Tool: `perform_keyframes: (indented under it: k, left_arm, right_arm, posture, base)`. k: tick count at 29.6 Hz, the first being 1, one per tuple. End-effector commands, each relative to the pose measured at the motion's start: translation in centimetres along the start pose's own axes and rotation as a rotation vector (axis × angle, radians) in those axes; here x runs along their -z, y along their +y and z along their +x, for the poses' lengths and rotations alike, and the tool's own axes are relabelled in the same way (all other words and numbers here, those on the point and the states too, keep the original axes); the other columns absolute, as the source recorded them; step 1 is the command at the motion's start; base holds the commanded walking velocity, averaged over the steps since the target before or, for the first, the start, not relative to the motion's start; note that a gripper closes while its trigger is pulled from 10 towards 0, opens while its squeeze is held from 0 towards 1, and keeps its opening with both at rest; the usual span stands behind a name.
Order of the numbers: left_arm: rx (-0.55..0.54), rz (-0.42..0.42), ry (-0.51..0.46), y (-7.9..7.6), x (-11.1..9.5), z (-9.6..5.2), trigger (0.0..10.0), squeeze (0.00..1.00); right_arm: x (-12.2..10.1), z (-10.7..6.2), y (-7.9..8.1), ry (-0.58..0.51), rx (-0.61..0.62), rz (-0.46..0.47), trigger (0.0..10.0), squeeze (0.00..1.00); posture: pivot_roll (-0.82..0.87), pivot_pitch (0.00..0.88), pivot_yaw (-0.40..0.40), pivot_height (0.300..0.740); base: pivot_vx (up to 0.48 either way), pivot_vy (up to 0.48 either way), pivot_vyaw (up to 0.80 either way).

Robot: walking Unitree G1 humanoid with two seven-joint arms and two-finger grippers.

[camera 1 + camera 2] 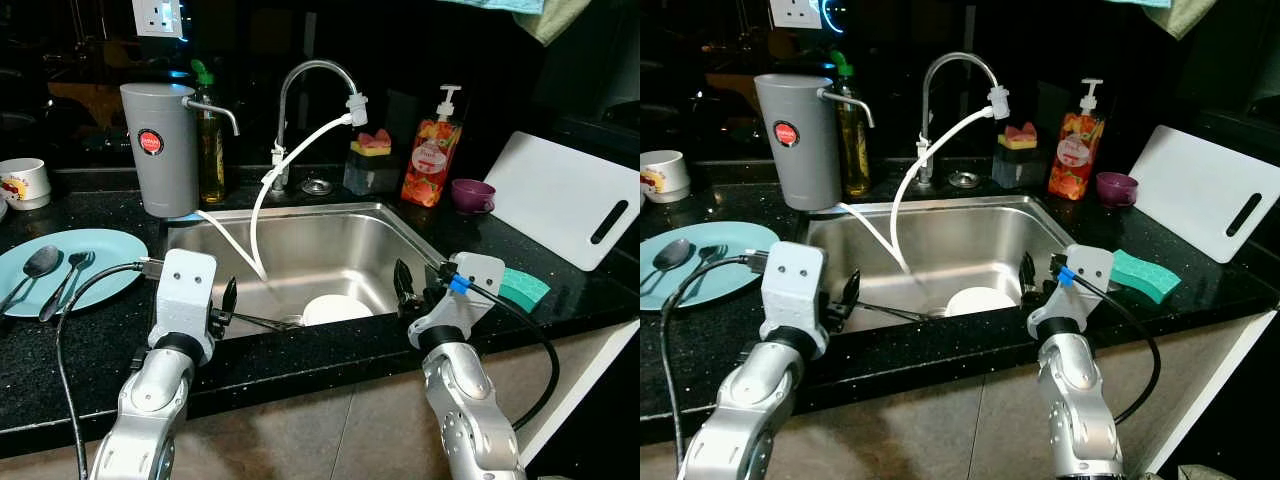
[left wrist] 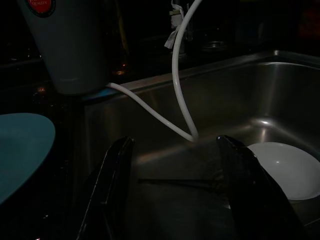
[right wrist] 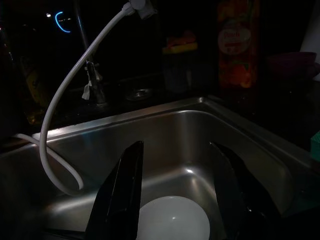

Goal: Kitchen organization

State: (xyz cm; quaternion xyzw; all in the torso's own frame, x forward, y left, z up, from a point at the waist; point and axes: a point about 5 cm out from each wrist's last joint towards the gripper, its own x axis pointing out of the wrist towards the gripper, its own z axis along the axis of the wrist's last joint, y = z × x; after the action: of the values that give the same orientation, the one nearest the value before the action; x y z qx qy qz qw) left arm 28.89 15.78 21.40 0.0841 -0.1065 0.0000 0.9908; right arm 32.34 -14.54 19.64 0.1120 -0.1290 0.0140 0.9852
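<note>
**So, both arms parked at the sink edge, dish waiting inside**

Okay, the sink (image 1: 400,228) is the reference for everything here. The left pincer (image 2: 172,187) hangs over its front-left rim with both black fingers spread wide and nothing between them. The right pincer (image 3: 177,192) does the same at the front-right rim, also released and empty.

The thing to deal with looks like the white dish (image 1: 336,309) lying on the sink floor near the front wall. A thin dark utensil (image 1: 262,321) lies beside it, towards the left pincer. A white hose (image 1: 262,200) droops from the tap (image 1: 312,80) into the basin behind both.

My guess at doing this well: go down with the right pincer, it's the nearer one to the dish. Catch the rim, since the dish lies flat. Keep clear of the hose. The blue plate (image 1: 95,262) with a spoon and fork, left of the sink on the tabletop (image 1: 300,365), seems a likely landing spot.
</note>
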Motion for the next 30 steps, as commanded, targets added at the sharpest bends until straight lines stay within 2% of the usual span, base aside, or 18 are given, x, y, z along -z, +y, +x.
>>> perform_keyframes:
  k: [1, 30]
  left_arm:
    - [-0.003, 0.007, 0.009, -0.1, 0.29, -0.05, 10.0, 0.0]
    - [0.0, 0.008, 0.014, -0.15, 0.32, -0.13, 10.0, 0.0]
  right_arm:
    - [0.27, 0.03, -0.05, 0.015, -0.002, -0.002, 10.0, 0.0]
    - [0.33, -0.09, -0.06, 0.018, 0.002, 0.001, 10.0, 0.0]
  posture:
    - [0.19, 0.026, -0.12, 0.74]
    - [0.19, 0.034, -0.117, 0.74]
  base:
    - [0.0, 0.0, 0.0]
    - [0.0, 0.0, 0.0]
